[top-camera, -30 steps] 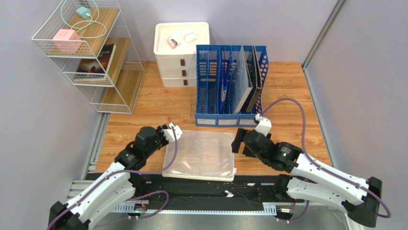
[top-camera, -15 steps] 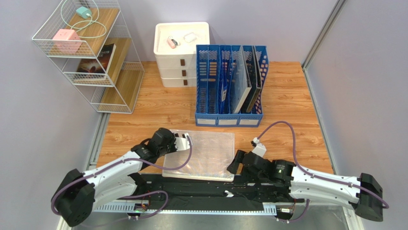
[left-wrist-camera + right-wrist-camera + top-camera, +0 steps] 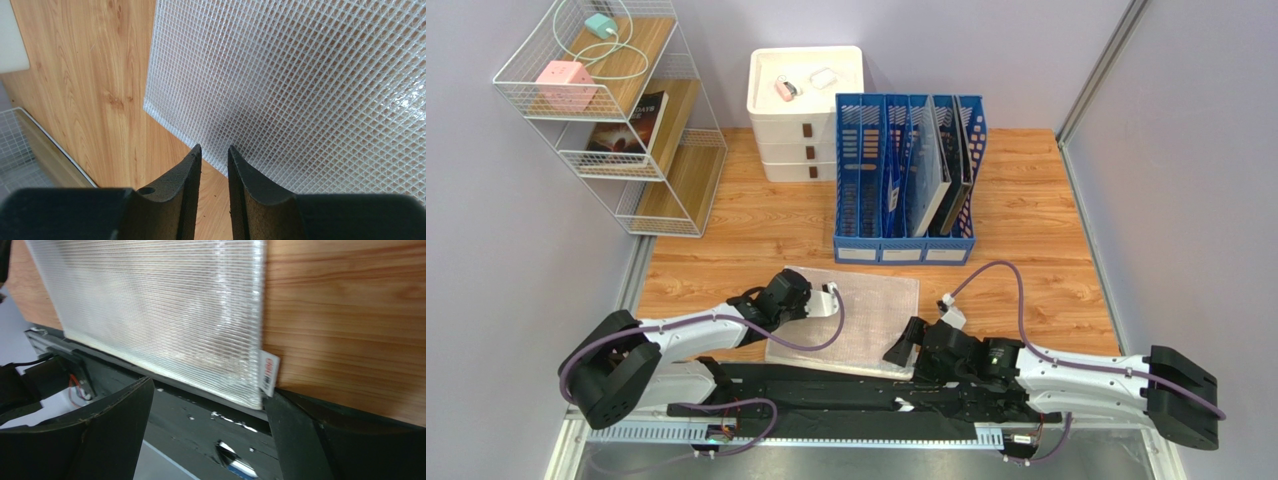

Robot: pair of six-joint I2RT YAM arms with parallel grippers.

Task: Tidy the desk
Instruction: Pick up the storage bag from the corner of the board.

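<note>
A clear mesh zip pouch (image 3: pixel 871 320) lies flat on the light wood desk (image 3: pixel 1026 250), its near edge over the black strip at the front. My left gripper (image 3: pixel 831 298) is low at the pouch's far left corner. In the left wrist view its tips (image 3: pixel 214 152) are shut to a thin gap over the pouch's edge (image 3: pixel 300 90), with mesh and bare wood (image 3: pixel 90 75) between them. My right gripper (image 3: pixel 901 350) is open at the pouch's near right corner. In the right wrist view the wide-open fingers (image 3: pixel 211 389) stand either side of that corner (image 3: pixel 240 385).
A blue file rack (image 3: pixel 906 180) holding folders stands behind the pouch. A white drawer unit (image 3: pixel 804 110) is at the back, and a white wire shelf (image 3: pixel 616 120) with a pink box at the far left. A black strip (image 3: pixel 846 385) runs along the front.
Both arms have dropped low and stretched out. The left gripper came down over the pouch's far left corner. The right gripper moved down and left to the pouch's near right corner.
</note>
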